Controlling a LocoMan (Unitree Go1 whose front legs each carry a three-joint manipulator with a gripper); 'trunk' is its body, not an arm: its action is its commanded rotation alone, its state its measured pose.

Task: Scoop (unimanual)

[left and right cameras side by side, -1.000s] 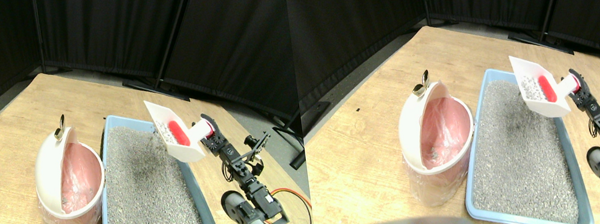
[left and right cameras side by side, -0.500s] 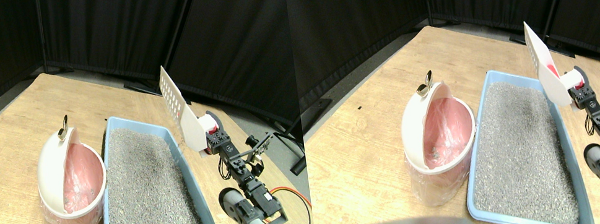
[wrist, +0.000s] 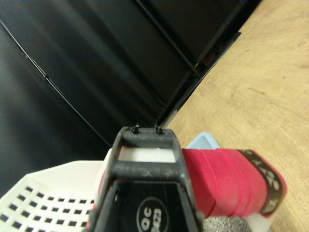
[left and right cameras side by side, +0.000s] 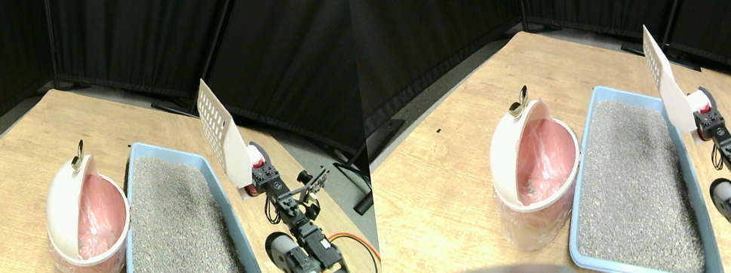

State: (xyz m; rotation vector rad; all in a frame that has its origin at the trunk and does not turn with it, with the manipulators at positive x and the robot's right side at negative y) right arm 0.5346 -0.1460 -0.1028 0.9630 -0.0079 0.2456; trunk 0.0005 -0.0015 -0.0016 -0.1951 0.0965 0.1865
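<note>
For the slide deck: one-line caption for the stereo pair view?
LocoMan's right tool holds the white slotted scoop raised upright beside the blue litter tray, with the pink-lined bin to the tray's left.

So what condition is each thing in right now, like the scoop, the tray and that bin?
Scoop: raised above the tray's far right corner, tipped up on edge, slotted face showing; contents not visible.
Red wrapped handle: beside the gripper's dark jaw.
Litter tray: flat on the floor, filled with grey litter.
Bin: upright, swing lid tilted open, pink liner inside.
Right gripper: at the scoop's handle; jaws closed on it.
</note>
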